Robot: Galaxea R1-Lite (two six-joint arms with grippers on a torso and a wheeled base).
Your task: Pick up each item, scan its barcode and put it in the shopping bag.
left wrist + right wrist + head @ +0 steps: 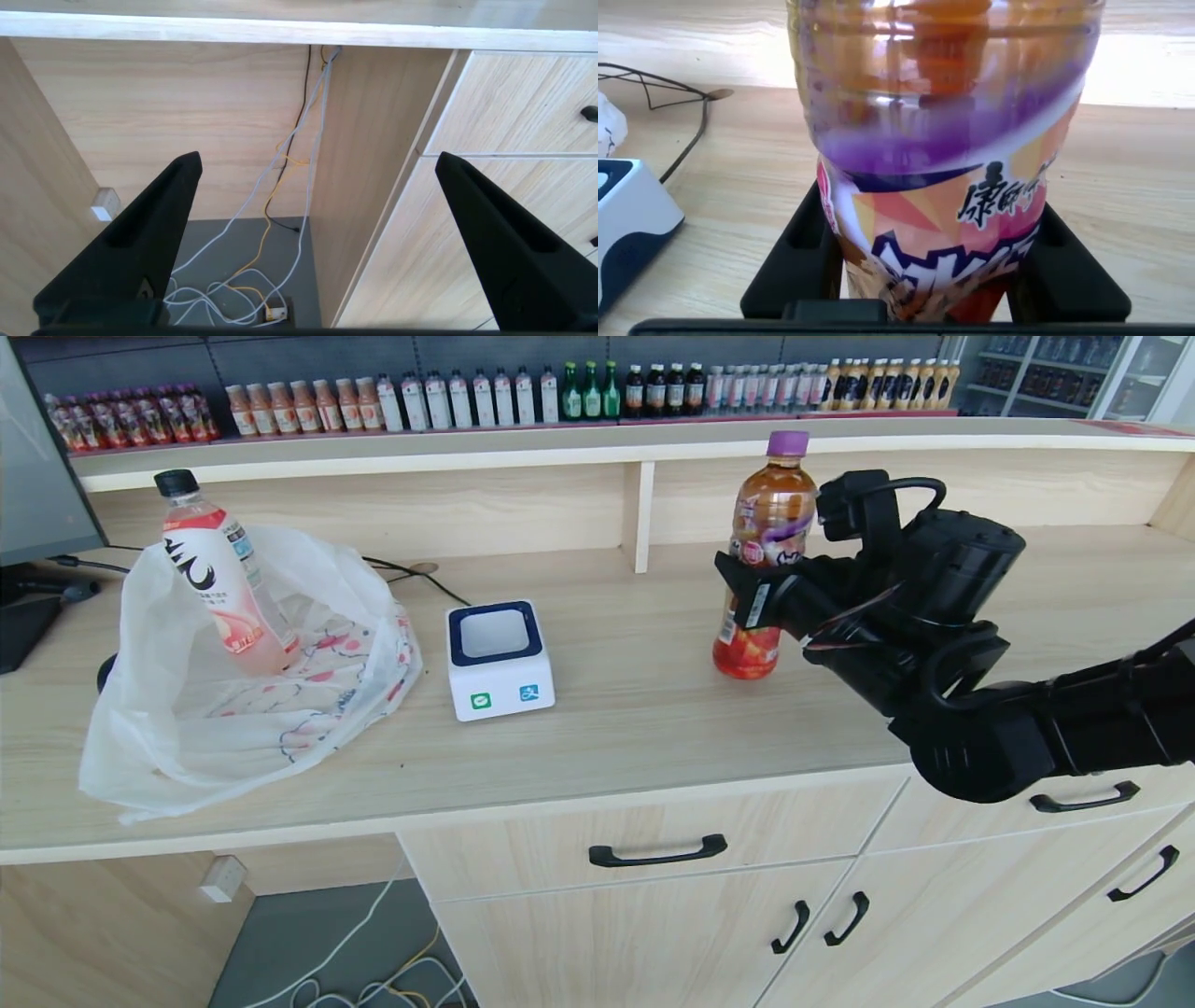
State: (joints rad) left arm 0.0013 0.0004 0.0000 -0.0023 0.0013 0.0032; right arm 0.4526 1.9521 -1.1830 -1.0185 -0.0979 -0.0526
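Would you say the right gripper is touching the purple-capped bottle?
Touching: the right wrist view shows the right gripper clamping the purple-capped bottle, jaws against both sides.

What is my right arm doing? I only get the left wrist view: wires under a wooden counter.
Observer: The right gripper is shut on a clear plastic bottle of orange drink with a purple cap.
Operator: Where's the scanner?
Observer: The white box scanner with a dark blue rim sits on the wooden counter, to that bottle's left.
Operator: Anything bagged?
Observer: A pink bottle with a black cap leans inside the white plastic shopping bag.
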